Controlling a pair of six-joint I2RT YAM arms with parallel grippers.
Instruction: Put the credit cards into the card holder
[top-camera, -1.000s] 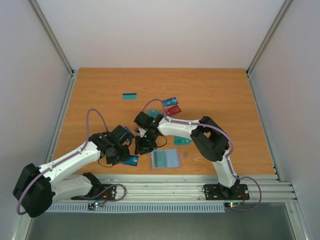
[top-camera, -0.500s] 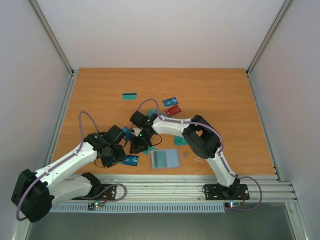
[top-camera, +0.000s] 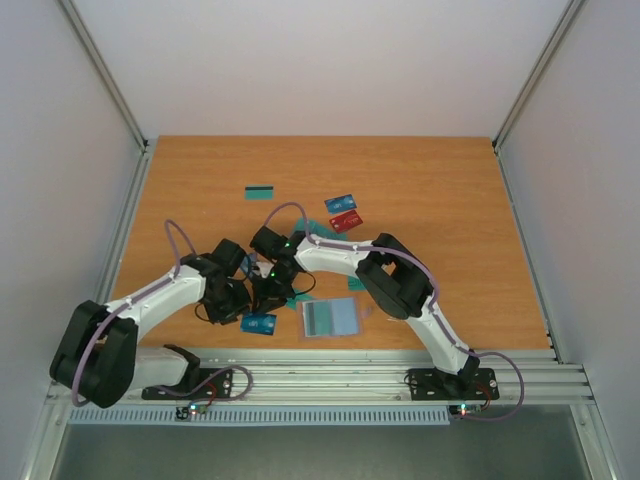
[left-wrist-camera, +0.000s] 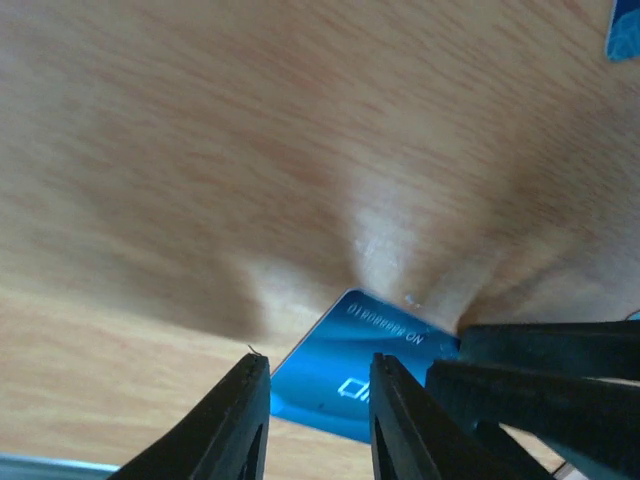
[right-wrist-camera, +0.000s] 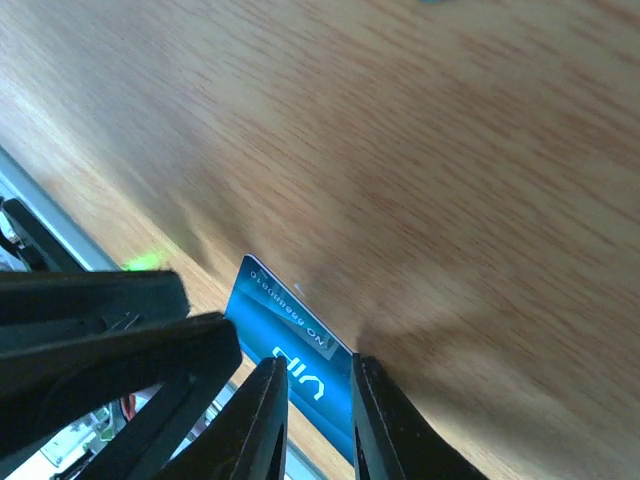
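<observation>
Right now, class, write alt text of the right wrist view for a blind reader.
A blue card shows between the slightly parted fingers of the right claw, over the wooden table; the dark left claw fills the lower left.

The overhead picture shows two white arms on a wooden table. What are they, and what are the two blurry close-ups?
Those are two robot arms bolted at the near edge of the table, each ending in a two-finger gripper. The overhead picture comes from a fixed camera above and behind them. The close-ups come from small cameras on the wrists, so each shows its own dark fingers at the bottom.

Small cards lie scattered on the wood: a striped teal card, a blue card, a red card, and a front blue card beside a larger pale rectangle.

In the close-ups, the left gripper and right gripper each frame a blue card, likely that front one. Whether either pinches it, I cannot tell.
</observation>
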